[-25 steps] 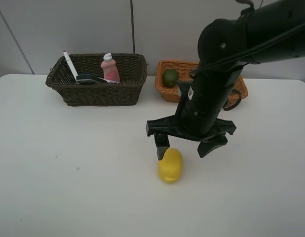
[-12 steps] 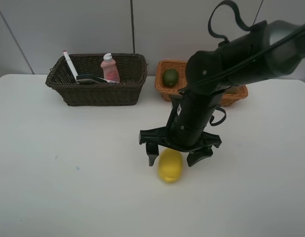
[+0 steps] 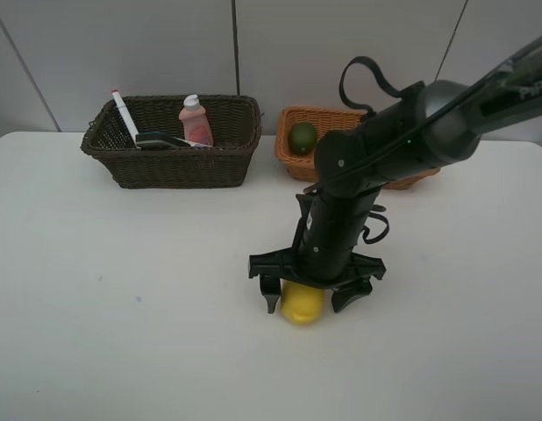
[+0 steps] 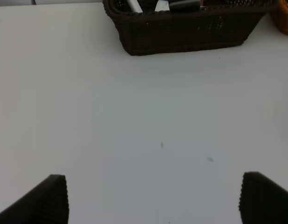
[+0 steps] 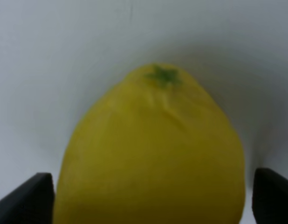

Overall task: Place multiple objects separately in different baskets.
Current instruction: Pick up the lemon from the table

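The yellow lemon (image 3: 299, 310) lies on the white table (image 3: 122, 289) in front of the baskets. My right gripper (image 3: 308, 303) is open and low over it, with one finger on each side. The right wrist view shows the lemon (image 5: 153, 149) filling the gap of the right gripper (image 5: 153, 198), its green stem end pointing away. The dark brown basket (image 3: 174, 165) holds a white marker (image 3: 124, 114), a small pink bottle (image 3: 196, 123) and a dark flat item (image 3: 157, 139). A green lime (image 3: 303, 137) sits in the tan basket (image 3: 288, 156). My left gripper (image 4: 153, 186) is open above bare table.
The right arm (image 3: 385, 149) crosses in front of the tan basket and hides most of it. In the left wrist view the dark basket (image 4: 190, 35) stands ahead, with a corner of the tan basket (image 4: 285, 21) at the edge. A grey wall stands behind the table.
My right gripper has come down and slightly left, from above and behind the lemon to straddling it, still open. The lemon and the baskets' contents have not moved.
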You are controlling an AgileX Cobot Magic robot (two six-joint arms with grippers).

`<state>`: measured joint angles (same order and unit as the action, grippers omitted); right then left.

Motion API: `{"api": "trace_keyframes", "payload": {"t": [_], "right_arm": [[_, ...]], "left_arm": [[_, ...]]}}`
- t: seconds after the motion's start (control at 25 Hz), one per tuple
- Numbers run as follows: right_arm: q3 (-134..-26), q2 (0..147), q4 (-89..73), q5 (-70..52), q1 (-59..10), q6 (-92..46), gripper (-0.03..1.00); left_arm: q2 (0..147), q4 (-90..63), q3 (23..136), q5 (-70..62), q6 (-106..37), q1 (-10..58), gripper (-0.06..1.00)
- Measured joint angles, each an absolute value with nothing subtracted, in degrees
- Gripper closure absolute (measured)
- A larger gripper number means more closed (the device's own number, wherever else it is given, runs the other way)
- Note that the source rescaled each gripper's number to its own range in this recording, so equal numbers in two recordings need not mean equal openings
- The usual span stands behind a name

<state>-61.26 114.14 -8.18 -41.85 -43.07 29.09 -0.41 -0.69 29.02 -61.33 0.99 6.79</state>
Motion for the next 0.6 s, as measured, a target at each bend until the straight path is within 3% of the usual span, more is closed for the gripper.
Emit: {"api": "trace_keyframes", "payload": {"t": [0.24, 0.32, 0.36, 0.44, 0.48, 0.6], "right_arm": [[-61.3, 114.1, -8.3, -41.6, -43.1, 28.4, -0.01], [-61.3, 114.1, -8.3, -41.6, -43.1, 28.3, 0.14], [-61.3, 114.1, -8.3, -41.7, -43.1, 28.3, 0.3], [-61.3, 114.1, -8.3, -41.7, -43.1, 28.3, 0.76], [-61.3, 114.1, -8.4, -41.8, -43.1, 28.3, 0.84], [-61.3, 114.0, -8.3, -42.2, -43.1, 28.1, 0.84]], "left_arm": [[-0.4, -0.7, 29.0, -61.3, 1.0, 6.8, -0.01], [-0.4, -0.7, 29.0, -61.3, 1.0, 6.8, -0.01], [-0.4, -0.7, 29.0, -61.3, 1.0, 6.8, -0.01], [-0.4, -0.7, 29.0, -61.3, 1.0, 6.8, -0.01], [-0.4, -0.7, 29.0, -61.3, 1.0, 6.8, -0.01], [-0.4, -0.7, 29.0, -61.3, 1.0, 6.8, -0.01]]}}
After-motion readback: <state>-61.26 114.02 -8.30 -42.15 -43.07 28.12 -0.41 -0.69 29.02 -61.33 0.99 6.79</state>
